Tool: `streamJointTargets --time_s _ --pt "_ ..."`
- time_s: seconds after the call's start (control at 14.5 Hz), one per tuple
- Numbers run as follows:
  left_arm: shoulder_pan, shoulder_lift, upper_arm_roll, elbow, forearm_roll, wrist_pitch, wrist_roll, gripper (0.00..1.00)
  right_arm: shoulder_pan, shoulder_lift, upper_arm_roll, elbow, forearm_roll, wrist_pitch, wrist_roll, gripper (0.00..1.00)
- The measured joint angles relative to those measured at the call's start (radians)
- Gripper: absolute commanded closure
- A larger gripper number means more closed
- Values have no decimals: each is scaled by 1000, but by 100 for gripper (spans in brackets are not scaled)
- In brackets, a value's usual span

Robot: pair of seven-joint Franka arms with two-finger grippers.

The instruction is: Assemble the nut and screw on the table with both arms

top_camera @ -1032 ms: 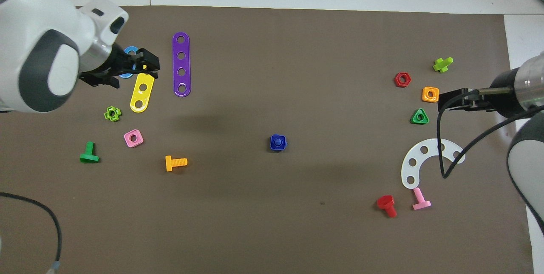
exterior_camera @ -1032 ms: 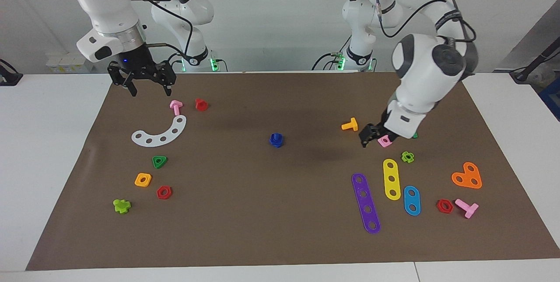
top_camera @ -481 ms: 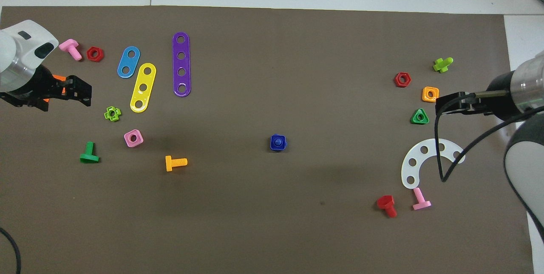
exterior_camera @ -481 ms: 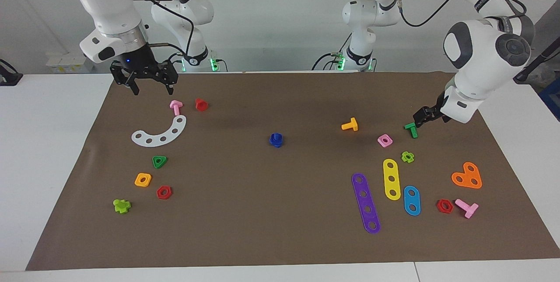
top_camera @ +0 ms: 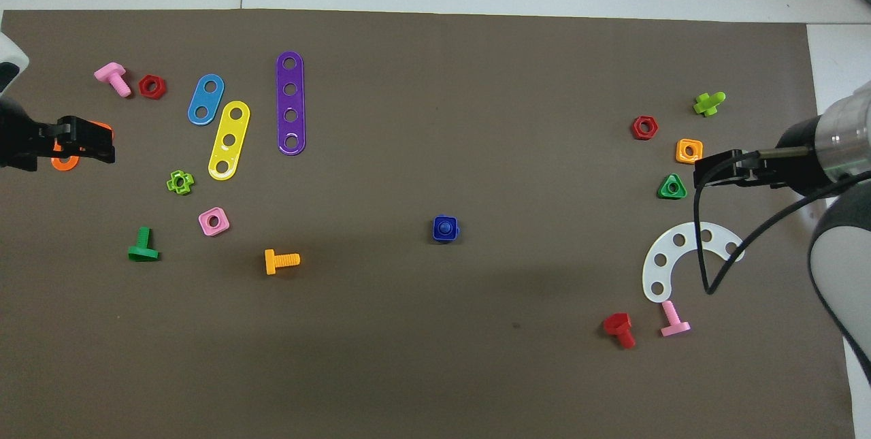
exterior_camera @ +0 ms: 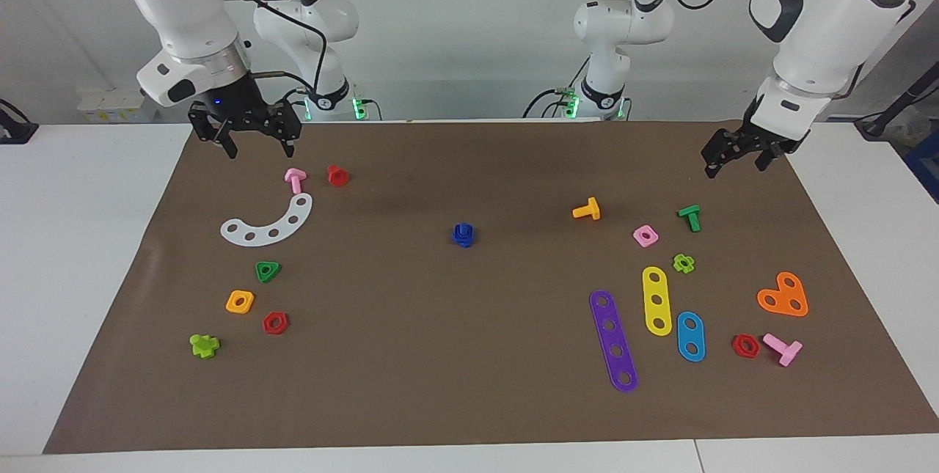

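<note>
Overhead view: nut (top_camera: 446, 229) sits on screw, mid-table (top_camera: 435, 371).

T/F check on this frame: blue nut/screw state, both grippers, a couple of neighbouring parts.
1. The nut and screw sit joined mid-mat. True.
2. The left gripper holds the green screw. False: its jaws are open and empty; that screw lies on the mat.
3. The right gripper is open, up in the air, holding nothing. True.
4. The orange screw is threaded into the pink square nut. False: they lie apart.
5. The purple strip has two holes. False: four.
</note>
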Motion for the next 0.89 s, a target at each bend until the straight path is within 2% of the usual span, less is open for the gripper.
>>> streamJointTargets --time_s 0.21,0.89 --pt "8 0 15 6 -43 10 59 0 0 0 0 0 0 0 0 0" --pt "9 -9 21 8 -46 -24 58 0 14 -4 10 0 -4 3 0 0"
